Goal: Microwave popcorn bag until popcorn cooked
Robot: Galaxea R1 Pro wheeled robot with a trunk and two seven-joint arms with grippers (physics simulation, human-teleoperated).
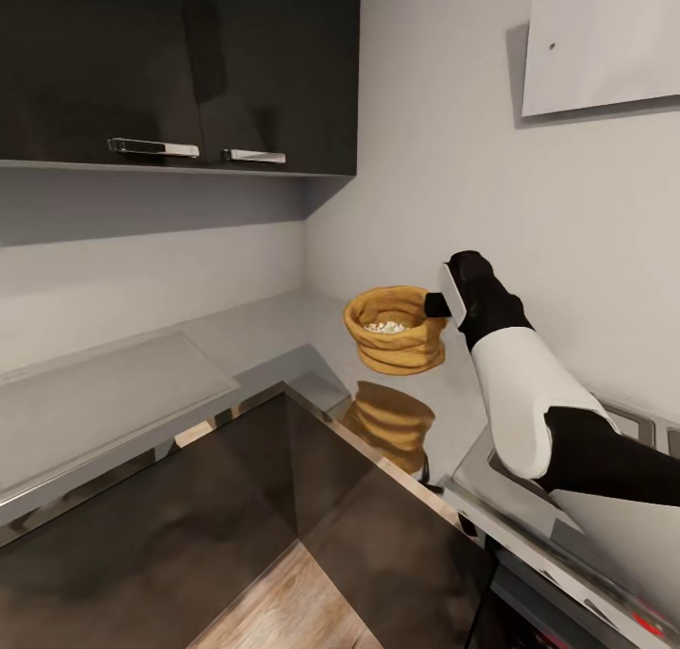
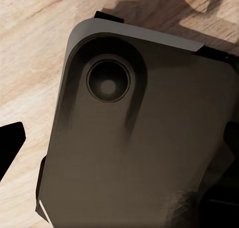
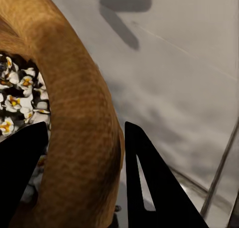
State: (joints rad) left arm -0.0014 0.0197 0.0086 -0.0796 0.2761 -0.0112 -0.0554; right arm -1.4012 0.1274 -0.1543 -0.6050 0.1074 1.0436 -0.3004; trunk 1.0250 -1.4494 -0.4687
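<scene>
The popcorn bag (image 1: 395, 333), a squat tan sack with a rolled rim, hangs in the air above the glossy grey countertop (image 1: 274, 333), which mirrors it. White cooked popcorn (image 3: 15, 103) lies inside. My right gripper (image 1: 436, 304) is shut on the bag's right rim, one black finger (image 3: 22, 163) inside the sack and the other finger (image 3: 144, 178) outside. In the left wrist view my left gripper (image 2: 119, 153) looks open over the robot's own grey base (image 2: 139, 138) and wooden floor. The microwave is out of view.
Dark wall cabinets with steel handles (image 1: 151, 146) hang over the counter's corner. A white panel (image 1: 604, 35) is on the right wall. A pale steel-edged surface with a red mark (image 1: 586, 526) lies under my right arm. Dark cabinet fronts (image 1: 189, 517) and floor (image 1: 283, 602) are in front.
</scene>
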